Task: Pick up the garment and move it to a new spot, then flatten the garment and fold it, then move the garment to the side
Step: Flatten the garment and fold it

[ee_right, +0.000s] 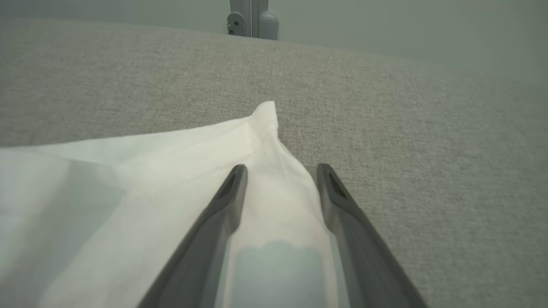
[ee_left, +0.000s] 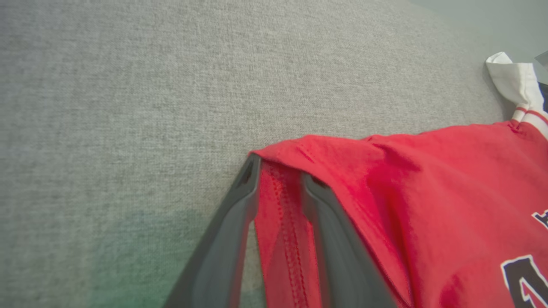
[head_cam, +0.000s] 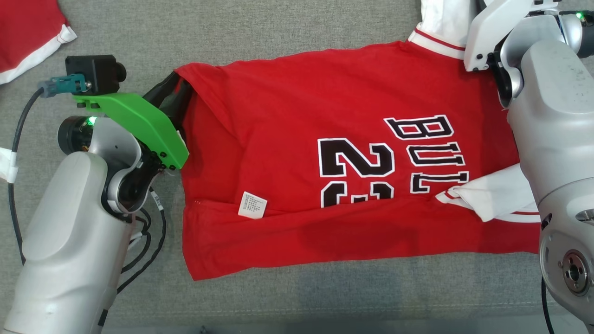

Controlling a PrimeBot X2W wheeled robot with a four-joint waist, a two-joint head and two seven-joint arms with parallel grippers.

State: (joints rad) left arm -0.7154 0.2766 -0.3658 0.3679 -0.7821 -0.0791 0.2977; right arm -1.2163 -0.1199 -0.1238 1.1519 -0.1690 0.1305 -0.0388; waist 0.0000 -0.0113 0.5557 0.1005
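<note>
Your left gripper (head_cam: 178,86) is part open around the hem corner of the red garment (head_cam: 301,93), at the end nearest the left side of the grey fabric surface (head_cam: 185,28). In the left wrist view a stitched strip of red cloth lies between the two parted dark fingers (ee_left: 222,239), and the corner drapes over their tips, raised a little off the surface. The rest of the jersey lies flat across the middle of the surface and reaches toward its right side, collar end to the right. The long side nearest the near edge is folded up over the front, so it cuts off the lower part of the black number (head_cam: 355,162), beside the black letters (head_cam: 431,153). A white care label (head_cam: 252,204) sits at that fold line. One white sleeve (head_cam: 492,195) is folded in onto the red front at the right end. The other white sleeve (head_cam: 441,18) lies toward the far edge, partly under your right arm (head_cam: 552,130). Your right gripper (ee_right: 280,171) stands open: in the right wrist view its fingers are spread apart, with white cloth lying under and between them, not pinched. A second red piece with white trim (head_cam: 28,32) lies at the far left corner, well apart from the jersey.
</note>
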